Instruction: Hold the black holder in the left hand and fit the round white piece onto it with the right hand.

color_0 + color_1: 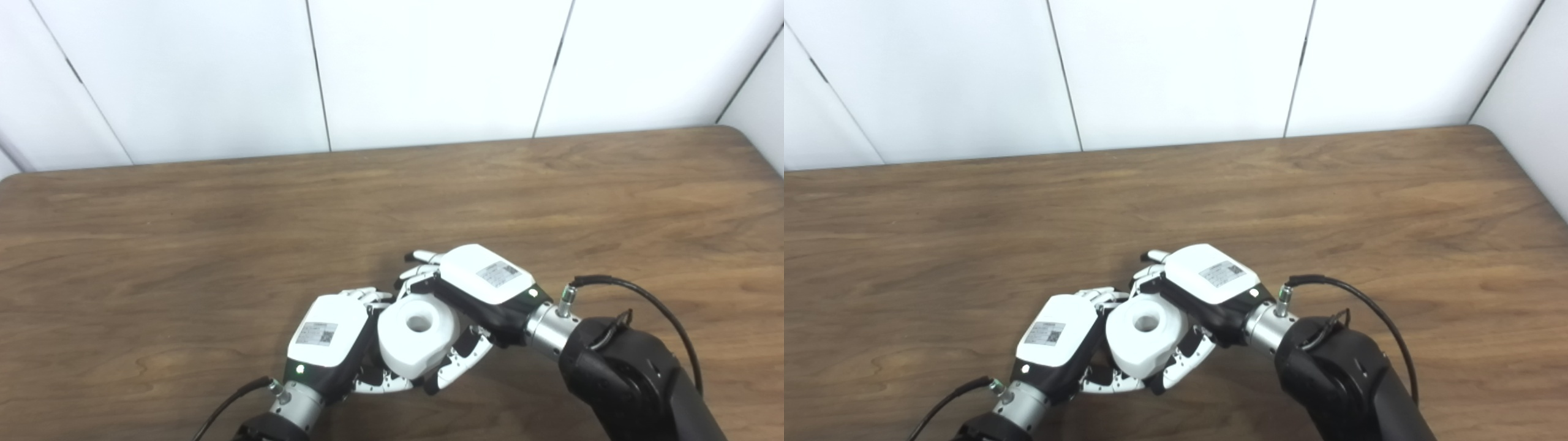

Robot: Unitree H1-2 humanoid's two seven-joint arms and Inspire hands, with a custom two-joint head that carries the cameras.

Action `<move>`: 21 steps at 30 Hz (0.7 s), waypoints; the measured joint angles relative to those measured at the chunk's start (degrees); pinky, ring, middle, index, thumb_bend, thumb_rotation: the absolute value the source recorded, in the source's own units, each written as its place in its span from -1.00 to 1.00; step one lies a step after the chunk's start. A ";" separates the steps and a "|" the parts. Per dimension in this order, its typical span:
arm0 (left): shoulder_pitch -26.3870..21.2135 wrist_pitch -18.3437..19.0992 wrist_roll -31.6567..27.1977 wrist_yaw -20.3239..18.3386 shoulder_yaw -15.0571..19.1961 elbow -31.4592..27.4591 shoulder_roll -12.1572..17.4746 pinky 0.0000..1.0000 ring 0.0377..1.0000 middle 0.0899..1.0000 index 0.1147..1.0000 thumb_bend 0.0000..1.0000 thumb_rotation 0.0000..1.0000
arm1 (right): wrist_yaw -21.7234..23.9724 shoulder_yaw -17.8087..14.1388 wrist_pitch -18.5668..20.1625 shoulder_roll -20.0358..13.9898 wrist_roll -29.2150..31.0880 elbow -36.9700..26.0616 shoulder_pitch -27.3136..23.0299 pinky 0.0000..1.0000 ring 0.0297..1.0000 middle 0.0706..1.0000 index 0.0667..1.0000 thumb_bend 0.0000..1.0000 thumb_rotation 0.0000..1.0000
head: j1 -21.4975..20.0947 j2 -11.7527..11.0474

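Both head cameras, set side by side, look steeply down and forward from above the near edge of the wooden tabletop [392, 202] at close range, sharing nearly all of it up to the white wall panels [1176, 67] behind it.

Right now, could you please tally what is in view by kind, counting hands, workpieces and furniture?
Robot hands: 2, the left hand and the right hand
Round white piece: 1, enclosed between both hands
Black holder: 0 clearly visible
Wooden table: 1
Total: 4
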 measured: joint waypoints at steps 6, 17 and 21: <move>0.01 -0.01 0.04 0.00 -0.04 0.00 -0.03 0.59 0.65 0.52 -0.16 0.03 -0.90 | 2.10 -0.06 0.26 -0.09 -0.24 -1.55 -0.05 0.83 0.92 0.69 0.42 1.00 -0.21 | -0.09 0.09; -0.01 -0.03 0.17 0.02 -0.07 0.01 -0.01 0.58 0.64 0.51 -0.16 0.03 -0.90 | 6.25 -1.23 0.35 -0.05 -1.25 -5.81 -2.36 0.97 0.93 0.72 0.47 1.00 -0.21 | 0.00 -0.18; -0.03 -0.05 0.20 0.04 -0.08 0.02 -0.01 0.57 0.64 0.51 -0.16 0.03 -0.90 | 6.60 -1.84 0.36 0.00 -1.24 -6.07 -2.45 0.97 0.93 0.72 0.48 1.00 -0.19 | 0.09 -0.35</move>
